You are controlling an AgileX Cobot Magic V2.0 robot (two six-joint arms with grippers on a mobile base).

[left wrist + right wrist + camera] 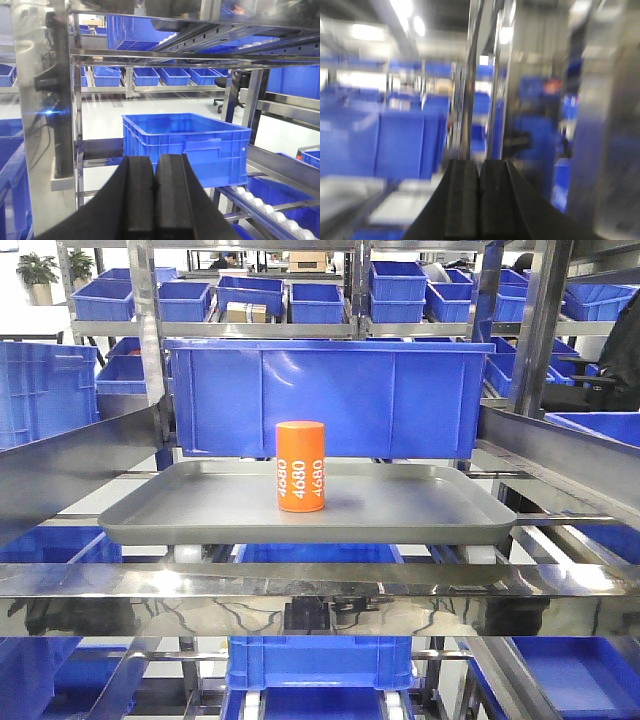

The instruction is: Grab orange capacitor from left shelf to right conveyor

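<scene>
Visible only as the left gripper (155, 200) and the right gripper (479, 200), both of matte black. Made of two thick flat fingers (140, 200) each, with straight inner edges and sloped outer sides that widen toward the lower edge. Divided by only one thin dark line; blurred in the right wrist view.

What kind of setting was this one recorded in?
Probably a warehouse or factory parts store. Stainless-steel racks hold rows of blue plastic bins, the left wrist view shows roller rails, and an orange capacitor marked 4680 stands on a grey tray.
</scene>
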